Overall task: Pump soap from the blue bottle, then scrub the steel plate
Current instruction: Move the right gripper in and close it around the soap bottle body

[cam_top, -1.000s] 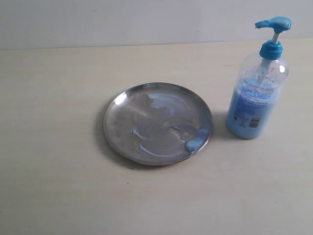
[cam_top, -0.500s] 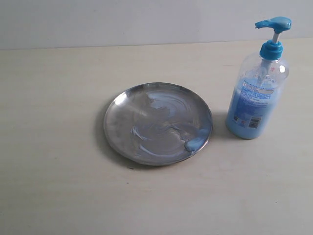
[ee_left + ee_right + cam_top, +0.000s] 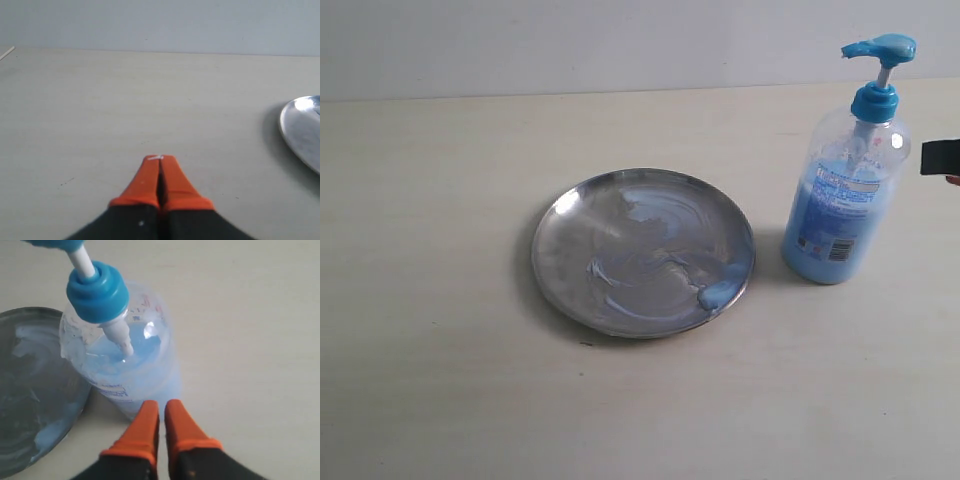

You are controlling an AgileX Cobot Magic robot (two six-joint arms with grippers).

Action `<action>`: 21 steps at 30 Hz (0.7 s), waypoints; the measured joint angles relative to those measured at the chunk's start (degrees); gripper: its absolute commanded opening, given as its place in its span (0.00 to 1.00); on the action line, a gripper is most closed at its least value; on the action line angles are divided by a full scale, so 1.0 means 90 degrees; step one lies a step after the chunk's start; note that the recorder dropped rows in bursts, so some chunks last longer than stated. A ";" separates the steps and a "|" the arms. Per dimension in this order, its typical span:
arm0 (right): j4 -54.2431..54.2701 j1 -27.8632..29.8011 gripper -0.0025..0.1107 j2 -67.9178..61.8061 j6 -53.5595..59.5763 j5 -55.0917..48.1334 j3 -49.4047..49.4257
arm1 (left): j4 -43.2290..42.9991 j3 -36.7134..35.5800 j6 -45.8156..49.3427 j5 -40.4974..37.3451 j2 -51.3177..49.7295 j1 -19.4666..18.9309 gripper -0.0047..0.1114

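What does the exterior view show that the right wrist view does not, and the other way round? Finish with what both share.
Only the exterior view: the whole steel plate, its round rim complete, and the full pump head of the blue bottle, spout included. Only the right wrist view: the right hand's orange fingers, a slit apart and empty, near the bottle. Both: the bottle standing beside the plate, pale soap smeared on the plate, and the light table.
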State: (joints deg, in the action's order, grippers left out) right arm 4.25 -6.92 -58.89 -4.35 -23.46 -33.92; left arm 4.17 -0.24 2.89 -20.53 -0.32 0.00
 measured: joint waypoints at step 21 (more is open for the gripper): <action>0.2042 0.0000 0.89 -0.0825 0.2784 -0.0009 0.0000 | 0.0000 0.0000 0.0012 0.0000 0.0000 0.0000 0.04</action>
State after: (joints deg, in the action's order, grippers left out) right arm 22.63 -6.92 -66.31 20.71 -23.54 -33.92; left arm 4.17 -0.24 3.00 -20.53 -0.32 0.00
